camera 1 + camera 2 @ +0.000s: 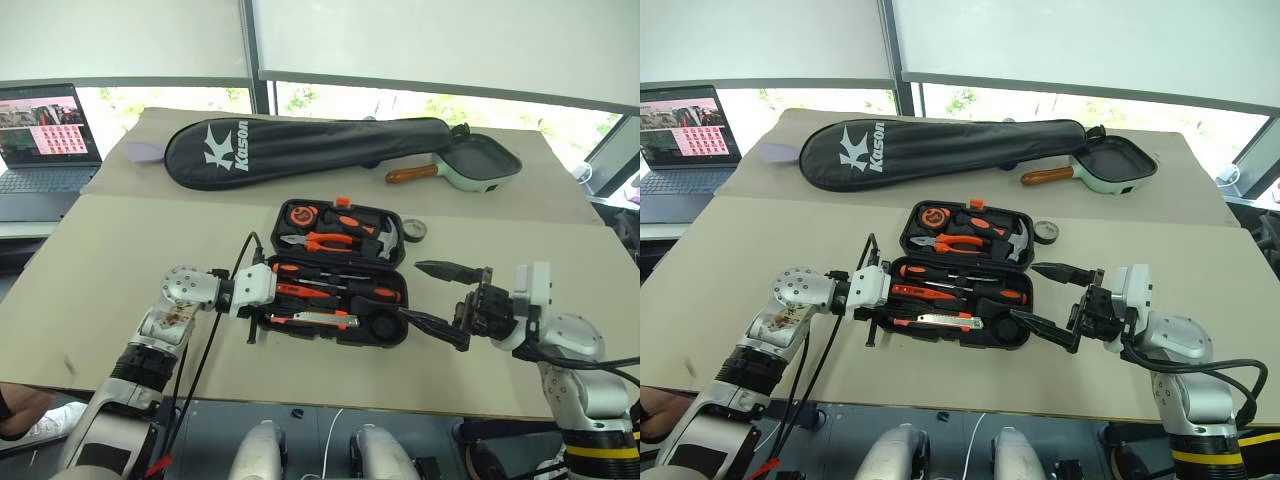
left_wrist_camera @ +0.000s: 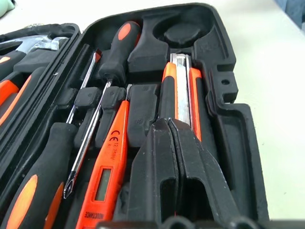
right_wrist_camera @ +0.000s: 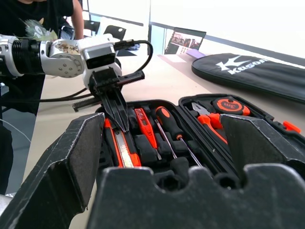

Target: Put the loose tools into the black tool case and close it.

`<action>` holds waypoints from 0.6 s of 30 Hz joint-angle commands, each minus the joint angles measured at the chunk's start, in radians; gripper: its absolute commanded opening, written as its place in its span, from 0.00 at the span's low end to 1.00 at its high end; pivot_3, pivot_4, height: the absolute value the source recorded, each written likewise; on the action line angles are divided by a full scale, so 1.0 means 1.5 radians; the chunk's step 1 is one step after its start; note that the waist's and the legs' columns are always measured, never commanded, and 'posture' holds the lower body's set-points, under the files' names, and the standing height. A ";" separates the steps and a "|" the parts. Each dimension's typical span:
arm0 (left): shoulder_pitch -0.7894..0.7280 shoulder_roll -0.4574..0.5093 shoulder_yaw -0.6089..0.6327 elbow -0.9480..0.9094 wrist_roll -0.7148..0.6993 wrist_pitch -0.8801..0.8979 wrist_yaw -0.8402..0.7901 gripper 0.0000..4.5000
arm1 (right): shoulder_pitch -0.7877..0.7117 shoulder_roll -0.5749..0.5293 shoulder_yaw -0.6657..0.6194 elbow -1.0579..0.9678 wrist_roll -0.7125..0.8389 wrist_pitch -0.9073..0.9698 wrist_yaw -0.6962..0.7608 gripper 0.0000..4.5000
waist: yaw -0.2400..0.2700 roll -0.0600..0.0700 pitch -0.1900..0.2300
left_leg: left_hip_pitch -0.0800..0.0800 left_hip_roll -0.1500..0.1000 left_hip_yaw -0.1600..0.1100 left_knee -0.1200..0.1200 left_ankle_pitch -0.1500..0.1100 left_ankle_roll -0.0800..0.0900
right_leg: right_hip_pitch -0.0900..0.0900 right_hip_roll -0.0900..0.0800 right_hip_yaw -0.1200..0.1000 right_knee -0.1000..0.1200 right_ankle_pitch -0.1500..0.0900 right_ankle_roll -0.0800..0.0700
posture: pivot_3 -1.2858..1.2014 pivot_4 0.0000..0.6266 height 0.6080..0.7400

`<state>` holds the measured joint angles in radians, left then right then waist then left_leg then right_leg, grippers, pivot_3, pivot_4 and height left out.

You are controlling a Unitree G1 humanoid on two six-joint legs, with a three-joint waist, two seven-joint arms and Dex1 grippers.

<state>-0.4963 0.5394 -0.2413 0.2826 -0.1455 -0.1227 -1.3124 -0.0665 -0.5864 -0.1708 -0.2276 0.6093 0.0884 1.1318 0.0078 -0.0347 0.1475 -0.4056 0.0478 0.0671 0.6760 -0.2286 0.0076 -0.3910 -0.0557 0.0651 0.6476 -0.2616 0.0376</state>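
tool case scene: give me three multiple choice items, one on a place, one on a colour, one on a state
1. Where is the small tape roll?
A. on the table right of the open black tool case
B. inside the green pan
C. on the laptop

2. What colour is the tester pen in the case?
A. blue
B. orange
C. white

3. How do the fingers of the left gripper stand?
A. wide apart
B. shut, over the utility knife
C. closed round a hammer

Answers: 1 A, the roll lies on the tabletop beside the lid. 2 B, its body is orange. 3 B, the left wrist view shows them pressed together.
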 commanded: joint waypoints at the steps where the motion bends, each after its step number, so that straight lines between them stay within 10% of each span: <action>1: 0.014 -0.008 -0.051 0.016 0.050 0.102 0.023 0.02 | -0.002 -0.007 -0.014 -0.024 0.008 -0.007 -0.002 1.00 | 0.002 0.001 -0.001 | 0.001 0.000 0.000 0.000 0.000 0.000 | 0.001 0.000 0.000 0.000 0.000 0.000 | 0.52 0.24 1.00; 11: 0.023 -0.014 -0.033 0.026 0.030 0.086 0.038 0.02 | 0.007 -0.011 -0.023 -0.025 0.006 -0.005 -0.015 1.00 | 0.002 0.007 -0.008 | 0.002 0.000 0.000 0.000 0.000 0.000 | 0.002 0.000 0.000 0.000 0.000 0.000 | 0.52 0.24 1.00; 18: 0.051 -0.004 0.163 -0.127 -0.201 0.175 0.052 0.48 | 0.081 -0.041 -0.115 0.008 0.012 -0.008 -0.032 1.00 | -0.002 0.006 -0.007 | -0.002 0.000 0.000 0.000 0.000 0.000 | -0.002 0.000 0.000 0.000 0.000 0.000 | 0.52 0.24 1.00</action>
<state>-0.4175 0.5025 -0.0978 0.1764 -0.3558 0.1003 -1.2574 0.0325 -0.6334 -0.2725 -0.2178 0.6112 0.0937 1.0864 0.0051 -0.0261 0.1376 -0.4105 0.0486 0.0662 0.6757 -0.2289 0.0078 -0.3958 -0.0556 0.0653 0.6476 -0.2618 0.0377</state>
